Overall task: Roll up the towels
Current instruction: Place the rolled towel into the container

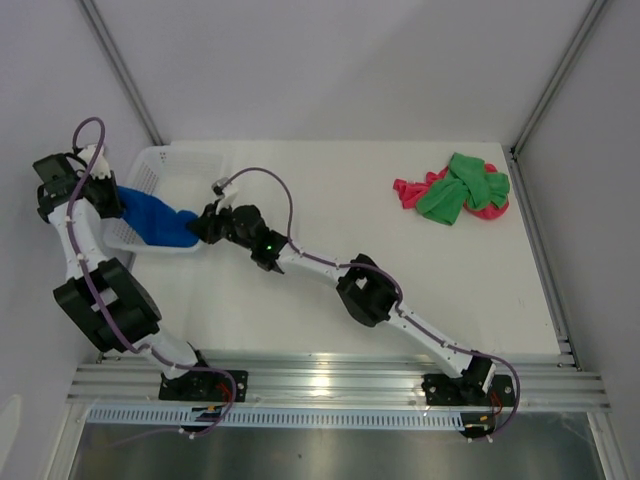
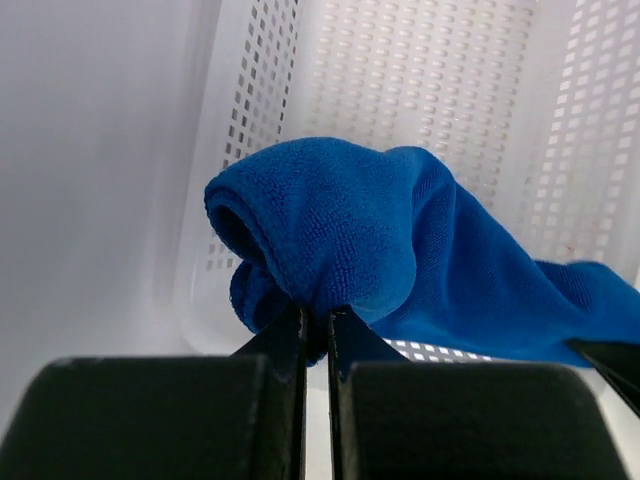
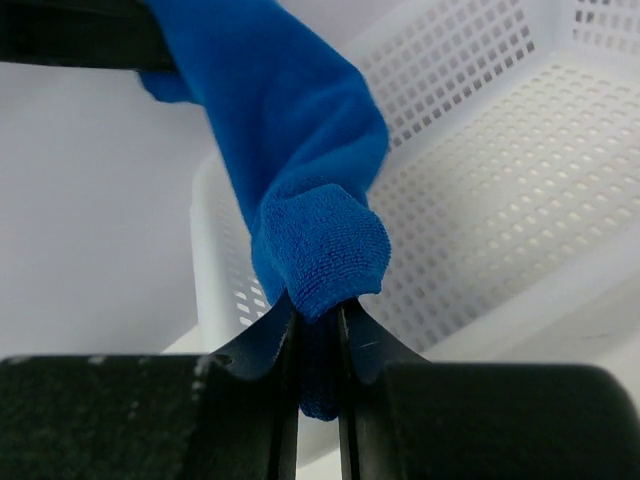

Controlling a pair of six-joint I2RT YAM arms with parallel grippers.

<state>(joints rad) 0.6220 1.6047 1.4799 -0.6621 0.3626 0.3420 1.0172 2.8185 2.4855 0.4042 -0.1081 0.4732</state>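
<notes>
A royal blue towel [image 1: 155, 220] hangs unrolled between both grippers over the white mesh basket [image 1: 160, 165] at the far left. My left gripper [image 1: 112, 200] is shut on its left end; in the left wrist view the blue towel [image 2: 360, 240] bulges above the pinching gripper [image 2: 317, 318]. My right gripper [image 1: 203, 225] is shut on the other end, and the right wrist view has a fold of the blue towel [image 3: 315, 240] clamped in the gripper [image 3: 318, 315]. A green towel [image 1: 462, 188] lies crumpled over a pink-red towel [image 1: 410, 191] at the far right of the table.
The basket [image 2: 450, 90] stands against the left wall, its perforated walls [image 3: 480, 150] close behind both grippers. The right arm [image 1: 365, 290] stretches diagonally across the white table [image 1: 330, 200]. A metal rail [image 1: 330, 385] runs along the near edge.
</notes>
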